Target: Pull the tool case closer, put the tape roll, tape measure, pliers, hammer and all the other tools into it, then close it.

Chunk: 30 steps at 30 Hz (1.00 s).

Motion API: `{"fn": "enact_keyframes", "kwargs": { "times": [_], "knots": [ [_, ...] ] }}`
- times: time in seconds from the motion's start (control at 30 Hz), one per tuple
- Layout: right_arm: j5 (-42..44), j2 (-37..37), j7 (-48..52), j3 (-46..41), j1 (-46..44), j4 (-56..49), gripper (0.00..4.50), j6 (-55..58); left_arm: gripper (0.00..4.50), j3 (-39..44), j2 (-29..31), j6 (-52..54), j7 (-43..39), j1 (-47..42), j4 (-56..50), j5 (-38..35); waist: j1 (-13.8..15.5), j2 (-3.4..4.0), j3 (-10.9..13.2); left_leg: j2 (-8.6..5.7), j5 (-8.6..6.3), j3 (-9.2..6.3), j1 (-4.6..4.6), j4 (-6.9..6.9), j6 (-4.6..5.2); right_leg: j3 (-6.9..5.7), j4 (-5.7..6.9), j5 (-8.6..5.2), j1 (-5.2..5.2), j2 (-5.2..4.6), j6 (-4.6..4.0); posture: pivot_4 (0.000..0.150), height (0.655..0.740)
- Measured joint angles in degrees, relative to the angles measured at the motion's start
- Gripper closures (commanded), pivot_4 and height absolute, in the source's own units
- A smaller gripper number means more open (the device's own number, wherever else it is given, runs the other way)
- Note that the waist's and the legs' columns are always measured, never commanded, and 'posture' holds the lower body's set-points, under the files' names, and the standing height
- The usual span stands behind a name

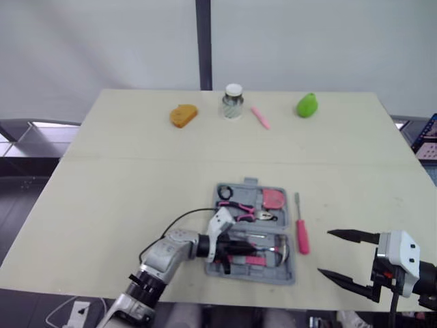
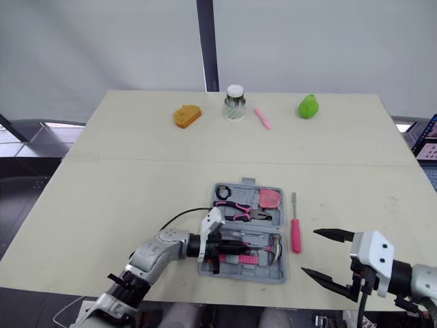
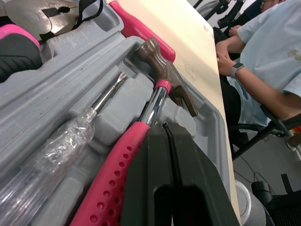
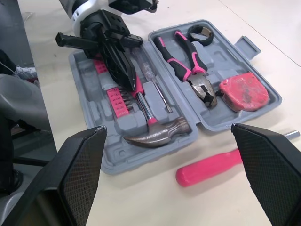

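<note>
While the tool case (image 1: 285, 275) lies open near the front edge of the table (image 1: 123, 178), the left gripper (image 4: 133, 86) reaches into its nearer half. Its two black fingers (image 3: 150, 179) are pressed together with only a thin slit between them, and their tips sit on the pink handle of the hammer (image 4: 155, 133), just behind the steel shaft. The hammer lies flat in its moulded slot, with its head toward the case's right end. I cannot tell whether the tips merely rest on the handle or push on it.

Beside the hammer in the same half lie a plastic-wrapped screwdriver (image 4: 153, 84) and a pink bit holder (image 4: 117, 101). The farther half holds the pink-handled pliers (image 4: 188, 59), the black tape roll (image 4: 202, 34) by their handles, and the red tape measure (image 4: 244, 92) at the right end.

A pink screwdriver (image 1: 301, 236) lies on the table just beside the case's right edge, outside it. The right gripper (image 1: 325, 253) hovers to the right of that screwdriver, well apart from it, near the table's front edge. Its fingers (image 4: 80, 165) are spread wide and hold nothing.

Along the far edge stand an orange object (image 1: 183, 115), a white-lidded jar (image 1: 233, 102), a small pink stick-shaped item (image 1: 260, 117) and a green pear-shaped object (image 1: 306, 105). A seated person (image 3: 268, 61) in a light blue shirt shows beyond the table in the left wrist view.
</note>
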Motion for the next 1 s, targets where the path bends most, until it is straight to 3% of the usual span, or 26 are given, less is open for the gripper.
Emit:
{"fn": "enact_keyframes", "kwargs": {
  "times": [0.17, 0.43, 1.0],
  "knots": [
    [-0.1, 0.0, 0.1, 0.1, -0.9, 0.6, 0.00, -0.1, 4.48, 1.2, 3.8, -0.3, 0.4, 3.5, -6.7, -0.9, -1.4, 0.10, 0.1, 0.25, 0.11, -0.01, 0.00, -0.23, -0.23, -0.15, 0.00, -0.17, -0.11, 0.35, -0.29, 0.150, 0.6950],
    [-0.2, 0.0, 0.2, 0.2, -1.4, 0.9, 0.00, -0.2, 4.48, 2.2, 5.4, -9.4, 2.4, 5.4, -11.9, 1.1, -0.7, -0.25, 0.5, 0.05, 0.13, -0.02, -0.16, -0.20, -0.07, -0.09, -0.07, -0.07, -0.18, 0.05, -0.12, 0.150, 0.6950],
    [-0.1, 0.0, 0.3, 0.1, -0.4, 0.8, 0.00, -0.1, 4.48, -3.8, 4.4, -24.2, 2.3, 2.9, -4.4, 10.0, -0.6, -0.35, 0.6, 0.01, 0.13, 0.02, -0.28, -0.20, -0.03, -0.22, -0.08, -0.07, -0.30, 0.24, -0.10, 0.150, 0.6950]
  ]
}}
